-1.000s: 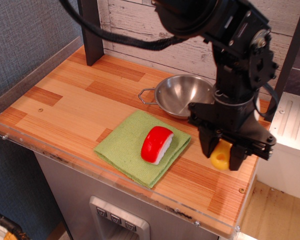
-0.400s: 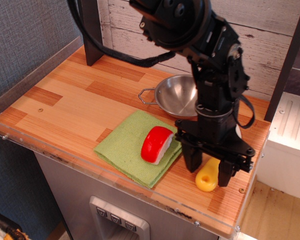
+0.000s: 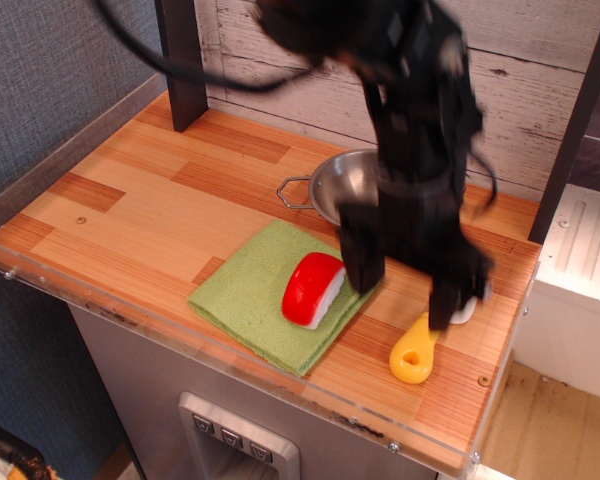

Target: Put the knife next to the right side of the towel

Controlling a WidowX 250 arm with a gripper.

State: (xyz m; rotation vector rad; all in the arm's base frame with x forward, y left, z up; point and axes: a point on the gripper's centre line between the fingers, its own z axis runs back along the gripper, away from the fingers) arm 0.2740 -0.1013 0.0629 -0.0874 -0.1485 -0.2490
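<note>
The knife [image 3: 416,354] lies flat on the wooden counter [image 3: 140,200] just right of the towel [image 3: 252,292]. Its yellow handle points toward the front edge, and its white blade is mostly hidden behind my right finger [image 3: 450,300]. The light-green towel lies flat with a red-and-white toy sushi piece [image 3: 313,288] on its right part. My gripper [image 3: 405,300] is open, with its fingers spread wide above the knife's blade end. It holds nothing. The arm is blurred by motion.
A small steel pan [image 3: 348,185] with a handle stands behind the towel, partly hidden by the arm. A dark post [image 3: 183,60] stands at the back left. A clear rail runs along the counter's front edge [image 3: 280,385]. The counter ends close to the knife's right.
The gripper carried the knife left toward the towel and down onto the counter. It then opened and let go, and the knife now lies free.
</note>
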